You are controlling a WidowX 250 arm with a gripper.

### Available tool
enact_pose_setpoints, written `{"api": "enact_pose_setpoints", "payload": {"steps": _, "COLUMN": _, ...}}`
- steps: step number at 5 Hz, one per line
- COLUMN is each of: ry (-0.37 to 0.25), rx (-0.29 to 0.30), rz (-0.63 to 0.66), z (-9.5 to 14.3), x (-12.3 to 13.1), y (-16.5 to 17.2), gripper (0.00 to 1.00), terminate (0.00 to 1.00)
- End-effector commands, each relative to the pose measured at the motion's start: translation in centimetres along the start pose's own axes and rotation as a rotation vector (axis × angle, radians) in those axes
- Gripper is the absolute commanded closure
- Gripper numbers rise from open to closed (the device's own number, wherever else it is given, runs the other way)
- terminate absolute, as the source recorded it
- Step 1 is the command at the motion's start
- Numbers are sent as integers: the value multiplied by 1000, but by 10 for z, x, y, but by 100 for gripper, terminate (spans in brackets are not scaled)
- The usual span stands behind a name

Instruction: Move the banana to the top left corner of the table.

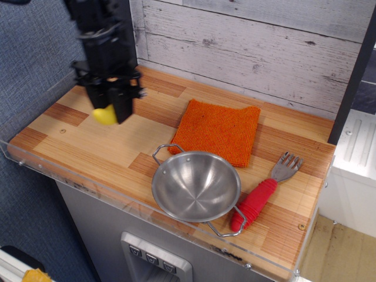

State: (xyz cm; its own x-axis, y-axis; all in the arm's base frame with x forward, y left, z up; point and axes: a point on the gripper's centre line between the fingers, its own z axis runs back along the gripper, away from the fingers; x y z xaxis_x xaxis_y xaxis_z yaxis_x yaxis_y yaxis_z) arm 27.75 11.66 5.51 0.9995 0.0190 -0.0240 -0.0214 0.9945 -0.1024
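Note:
My black gripper [109, 113] hangs over the left part of the wood-plank table [111, 147], pointing down. It is shut on the small yellow banana [104, 115], whose lower end sticks out below the fingers. The banana is held above the tabletop, a little in front of the back left corner. Most of the banana is hidden between the fingers.
An empty steel bowl [195, 186] with wire handles stands near the front middle. An orange cloth [219, 130] lies behind it. A red-handled grey fork [261, 198] lies at the right. A clear acrylic guard [35, 158] runs along the front and left edges. A plank wall stands behind.

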Motion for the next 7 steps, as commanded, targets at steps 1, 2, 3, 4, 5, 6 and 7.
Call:
{"api": "enact_pose_setpoints", "payload": {"steps": 1, "ry": -71, "rx": 103, "rz": 35, "z": 2, "x": 43, "y": 49, "gripper": 100, "terminate": 0}}
{"api": "enact_pose_setpoints", "payload": {"steps": 2, "ry": -110, "rx": 196, "rz": 31, "z": 12, "x": 60, "y": 55, "gripper": 100, "terminate": 0}}
{"api": "enact_pose_setpoints", "payload": {"steps": 3, "ry": -114, "rx": 223, "rz": 24, "z": 9, "x": 61, "y": 52, "gripper": 100, "terminate": 0}}
{"api": "enact_pose_setpoints", "payload": {"steps": 4, "ry": -84, "rx": 209, "rz": 10, "z": 1, "x": 54, "y": 42, "gripper": 0, "terminate": 0}}
{"api": "enact_pose_setpoints", "payload": {"steps": 5, "ry": -75, "rx": 193, "rz": 15, "z": -3, "x": 49, "y": 37, "gripper": 0, "terminate": 0}}
{"api": "enact_pose_setpoints", "payload": {"steps": 6, "ry": -60, "rx": 168, "rz": 21, "z": -6, "x": 44, "y": 34, "gripper": 0, "terminate": 0}}
{"api": "enact_pose_setpoints", "payload": {"steps": 7, "ry": -119, "rx": 130, "rz": 31, "z": 26, "x": 35, "y": 27, "gripper": 0, "terminate": 0}}
